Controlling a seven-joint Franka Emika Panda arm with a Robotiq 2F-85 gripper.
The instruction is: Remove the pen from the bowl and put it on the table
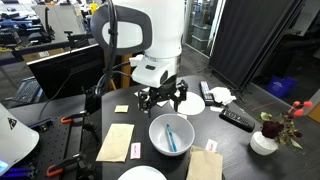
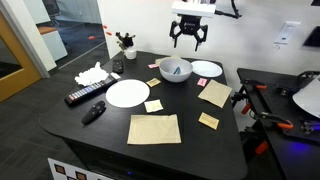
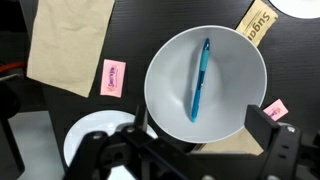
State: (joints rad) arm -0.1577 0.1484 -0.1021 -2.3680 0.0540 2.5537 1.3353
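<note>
The light-blue pen [image 3: 201,80] lies inside the deep white bowl [image 3: 165,95], also seen in both exterior views [image 1: 171,133] [image 2: 173,69]. The bowl [image 1: 156,140] [image 2: 165,74] stands on the dark table [image 1: 240,150] [image 2: 110,125]. My gripper [image 1: 162,100] [image 2: 189,38] hangs well above the bowl with its fingers spread open and empty. In the wrist view the fingers [image 3: 190,150] frame the bowl's near rim.
Flat white plates [image 2: 127,93] [image 2: 207,69] [image 1: 192,104], brown napkins [image 2: 153,129] [image 3: 70,45], pink and yellow packets [image 3: 113,77] [image 2: 154,105], black remotes [image 2: 84,95] [image 1: 236,119], a small plant pot [image 1: 265,140] and crumpled tissue [image 2: 90,73] lie around the bowl.
</note>
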